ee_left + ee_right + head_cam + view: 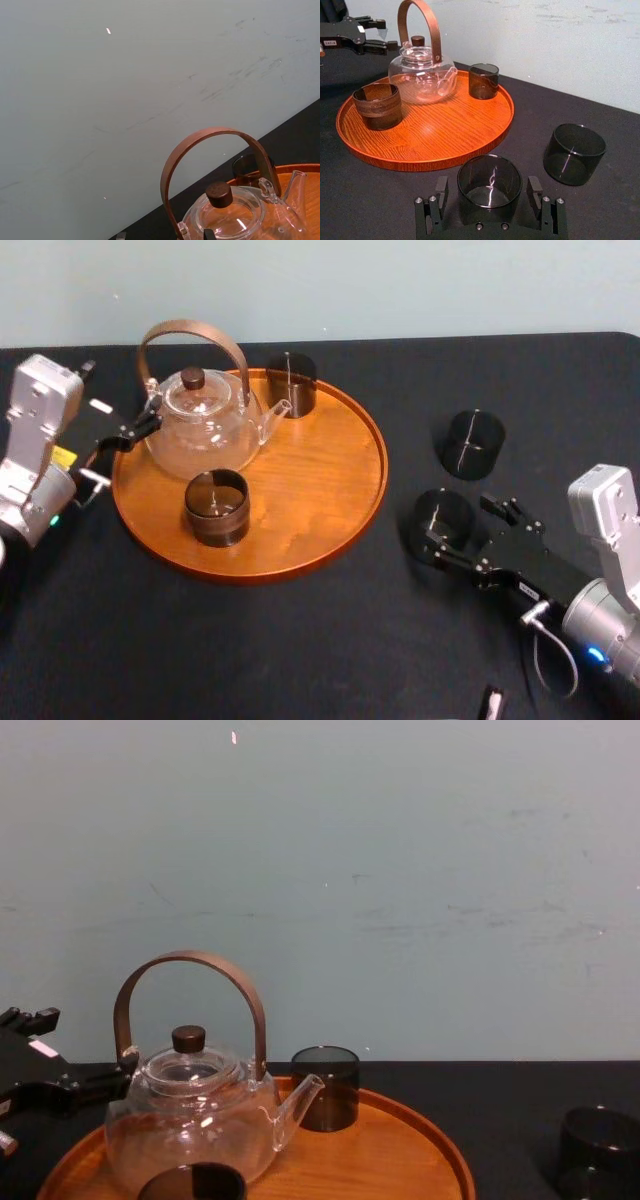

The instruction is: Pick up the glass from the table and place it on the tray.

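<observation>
Left gripper (387,34): parked at the left edge of the tray, just beside the teapot; its fingers stand apart and grasp nothing; you can leave this arm where it is.
Tray (383,465): round and wooden, lying on the table (300,640) left of centre; the right half of its floor is bare.
Teapot (203,425): clear glass with a bent wooden handle; it stands upright on the left part of the tray.
Glasses already placed: one dark glass (217,506) at the near side of the tray, another (291,383) at the far side by the spout; both are upright.
Glass to pick (443,516): upright on the table, to the right of the tray and clear of its rim.
Right gripper (488,184): low over the table and released; one finger stands on each side of this glass, with a gap showing at both sides in the right wrist view; nothing is clamped yet.
Spare glass (472,444): on the table, farther back and slightly right of the glass to pick; near it but not touching.
Step in hand: judged to be the end of the approach, just before the grasp.
Next move: you would close the fingers evenly on the wall of the glass, lift it above the rim, then carry it left to the bare right half of the tray; keep it upright and away from the spout.
</observation>
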### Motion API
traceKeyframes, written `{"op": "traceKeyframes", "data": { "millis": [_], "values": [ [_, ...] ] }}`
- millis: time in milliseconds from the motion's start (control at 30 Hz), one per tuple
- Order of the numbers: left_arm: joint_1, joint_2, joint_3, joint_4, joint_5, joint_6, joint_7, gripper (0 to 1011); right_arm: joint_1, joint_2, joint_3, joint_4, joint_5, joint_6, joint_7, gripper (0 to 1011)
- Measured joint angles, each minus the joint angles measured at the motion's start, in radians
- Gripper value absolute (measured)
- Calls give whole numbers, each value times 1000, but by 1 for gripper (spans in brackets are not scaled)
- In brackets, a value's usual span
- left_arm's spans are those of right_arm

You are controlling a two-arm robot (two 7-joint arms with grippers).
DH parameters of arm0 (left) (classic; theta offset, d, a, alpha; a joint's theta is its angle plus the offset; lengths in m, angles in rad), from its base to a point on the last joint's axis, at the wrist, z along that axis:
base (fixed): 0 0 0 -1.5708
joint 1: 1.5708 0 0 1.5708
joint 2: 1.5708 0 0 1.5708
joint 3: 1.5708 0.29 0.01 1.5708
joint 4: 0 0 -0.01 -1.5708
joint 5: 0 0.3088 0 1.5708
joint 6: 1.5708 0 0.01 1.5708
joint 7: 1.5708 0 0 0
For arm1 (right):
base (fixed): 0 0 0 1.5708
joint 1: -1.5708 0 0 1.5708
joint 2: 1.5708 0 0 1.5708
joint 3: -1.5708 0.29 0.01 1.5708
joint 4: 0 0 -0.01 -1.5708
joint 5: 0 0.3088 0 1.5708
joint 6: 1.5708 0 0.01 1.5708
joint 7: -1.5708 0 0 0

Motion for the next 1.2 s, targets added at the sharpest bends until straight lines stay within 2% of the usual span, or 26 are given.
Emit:
{"op": "traceKeyframes", "data": {
  "millis": [733, 1200],
  "values": [
    [0, 0, 0, 0, 0, 0, 0, 1001, 12, -66, 24, 59, -26, 22, 54, 1002],
    [0, 0, 0, 0, 0, 0, 0, 1001, 55, -113, 31, 123, -51, 32, 94, 1002]
  ]
}}
